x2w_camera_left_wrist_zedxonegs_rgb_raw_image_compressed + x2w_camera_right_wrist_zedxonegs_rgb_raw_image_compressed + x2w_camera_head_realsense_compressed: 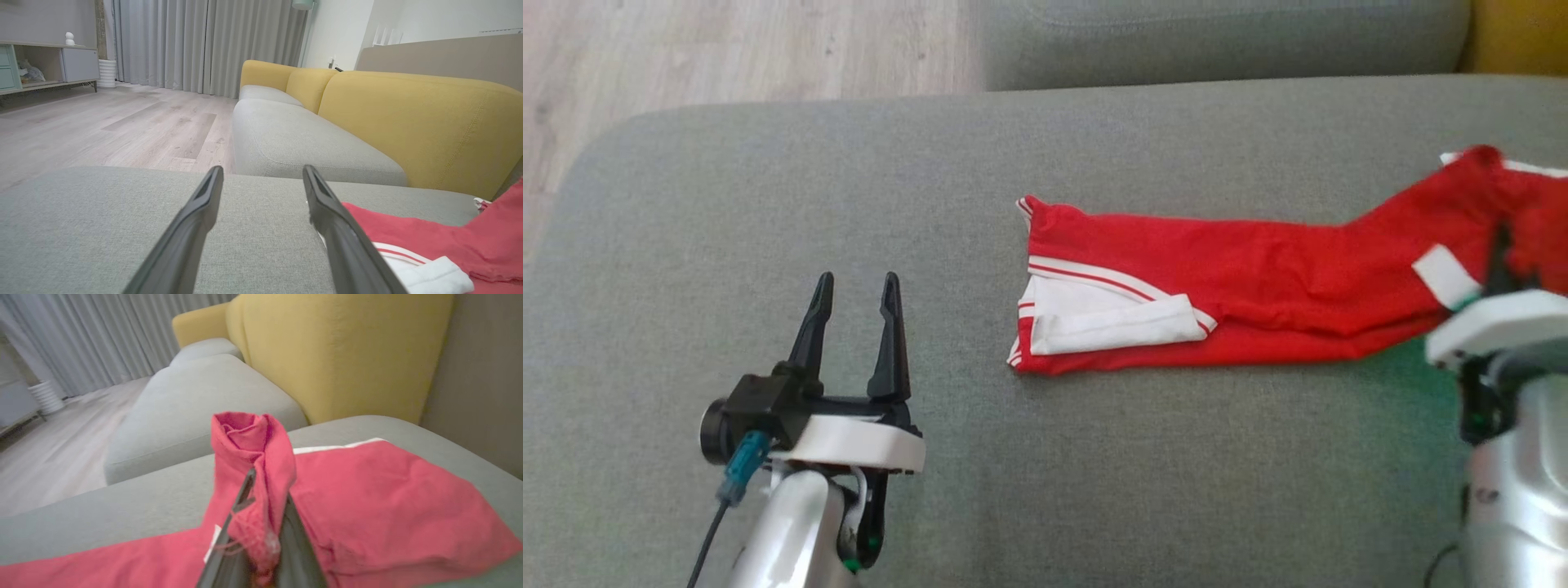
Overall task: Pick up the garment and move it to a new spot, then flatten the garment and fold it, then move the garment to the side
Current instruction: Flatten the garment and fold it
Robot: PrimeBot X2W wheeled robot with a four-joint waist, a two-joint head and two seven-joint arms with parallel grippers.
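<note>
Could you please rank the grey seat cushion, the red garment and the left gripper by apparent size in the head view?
1. grey seat cushion
2. red garment
3. left gripper, nearer the camera, yet clearly smallest

Red garment with white trim, maybe shorts, lies stretched out on the cushion, right end bunched upward.

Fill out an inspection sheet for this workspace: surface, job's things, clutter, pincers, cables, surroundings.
Surface: grey sofa cushion, smooth fabric.
Job's things: red garment with white trim, lying stretched across the cushion, its right end bunched and lifted.
Clutter: nothing seen.
Pincers: left pincer open, beside the garment, not touching; right pincer shut on the garment's bunched end.
Cables: dark cable with blue plug at the left wrist.
Surroundings: yellow backrest, wood floor, grey curtains.
</note>
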